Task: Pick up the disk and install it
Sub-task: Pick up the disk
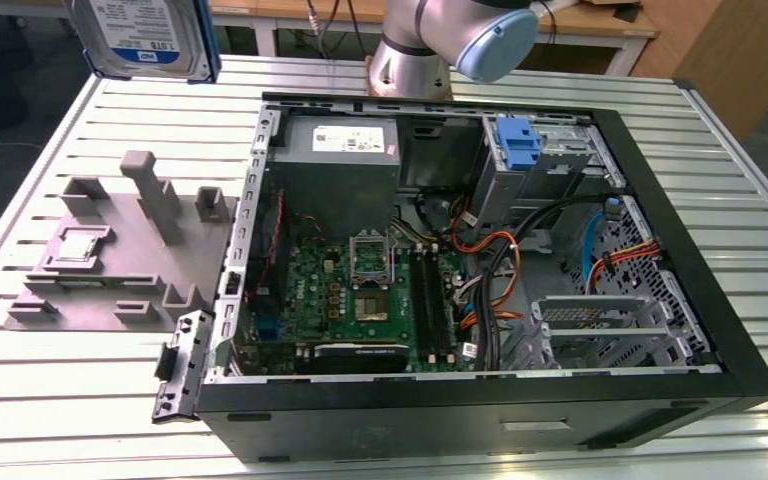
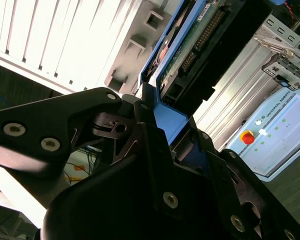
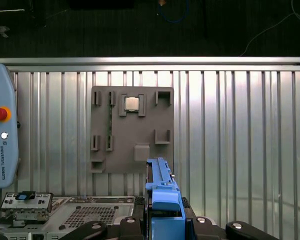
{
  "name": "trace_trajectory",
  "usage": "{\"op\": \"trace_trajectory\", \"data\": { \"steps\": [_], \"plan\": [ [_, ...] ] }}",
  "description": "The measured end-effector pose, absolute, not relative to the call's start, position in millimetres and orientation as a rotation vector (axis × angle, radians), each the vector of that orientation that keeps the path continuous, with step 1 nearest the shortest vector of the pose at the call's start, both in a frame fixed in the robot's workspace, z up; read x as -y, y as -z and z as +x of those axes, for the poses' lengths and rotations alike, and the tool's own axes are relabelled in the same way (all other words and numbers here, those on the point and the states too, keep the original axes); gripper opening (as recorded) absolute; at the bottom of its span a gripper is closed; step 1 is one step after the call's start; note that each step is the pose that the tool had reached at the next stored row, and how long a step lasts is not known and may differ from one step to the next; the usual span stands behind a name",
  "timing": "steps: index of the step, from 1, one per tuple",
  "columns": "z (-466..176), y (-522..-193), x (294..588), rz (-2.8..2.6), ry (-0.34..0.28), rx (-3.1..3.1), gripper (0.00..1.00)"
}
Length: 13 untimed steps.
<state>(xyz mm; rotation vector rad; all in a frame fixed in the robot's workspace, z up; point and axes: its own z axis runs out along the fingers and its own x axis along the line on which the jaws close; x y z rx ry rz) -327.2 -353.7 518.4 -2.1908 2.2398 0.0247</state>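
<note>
The disk [image 1: 144, 35] hangs high above the table at the exterior view's far left top, its white-and-blue label facing the camera. In the second wrist view its underside with the green circuit board [image 2: 197, 42] and blue carrier frame [image 2: 176, 121] runs away from my gripper [image 2: 157, 127], whose black fingers [image 2: 145, 112] are shut on the frame's end. In the first wrist view the blue edge of the disk [image 3: 162, 192] stands on its edge above my gripper [image 3: 162, 227], over the grey fixture plate.
The open computer case [image 1: 257, 150] lies on the slatted metal table, with a metal drive cage [image 1: 604, 320] and a blue bracket [image 1: 518, 140] inside. A grey fixture [image 1: 117, 260] lies beside it, holding a chip [image 3: 132, 103]. A teach pendant [image 3: 0, 135] lies at the table edge.
</note>
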Motion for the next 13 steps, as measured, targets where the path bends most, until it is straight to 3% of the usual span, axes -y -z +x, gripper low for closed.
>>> {"op": "trace_trajectory", "data": {
  "steps": [13],
  "plan": [
    [-323.3,-518.4,353.7,-2.191,-0.025,-2.240,0.37]
  ]
}}
